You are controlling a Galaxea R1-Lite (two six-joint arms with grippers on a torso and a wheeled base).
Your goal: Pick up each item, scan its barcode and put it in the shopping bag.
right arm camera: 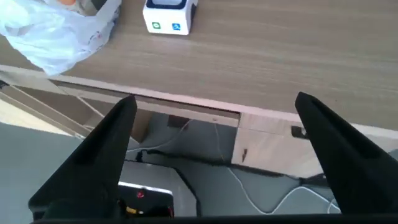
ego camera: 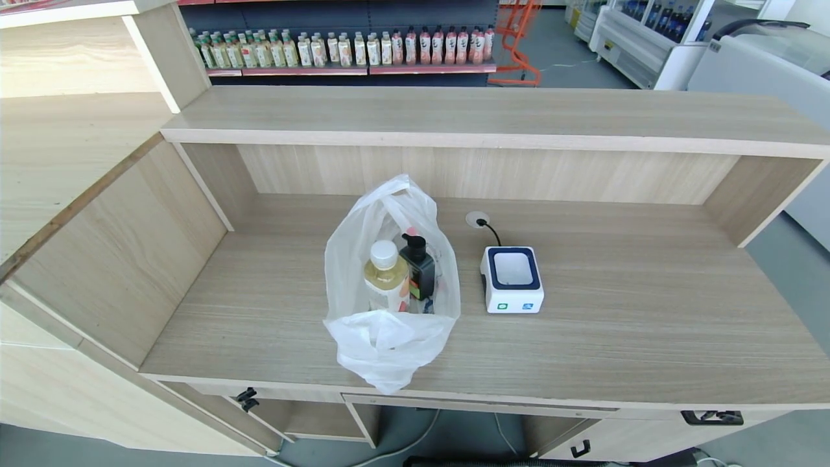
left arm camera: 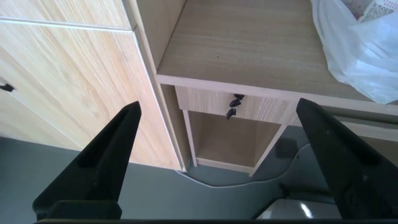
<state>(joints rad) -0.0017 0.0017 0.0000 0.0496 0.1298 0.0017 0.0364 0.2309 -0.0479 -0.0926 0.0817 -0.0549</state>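
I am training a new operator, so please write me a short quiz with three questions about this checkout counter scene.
1. True or false: the scanner stands on the robot's left side of the shopping bag.
2. Which of these stands inside the bag? A) a bottle with a white cap B) a banana C) a mug
3. Fill in the missing word: the jaws of the left gripper are ____.

Key: 1 false; 2 A; 3 open.
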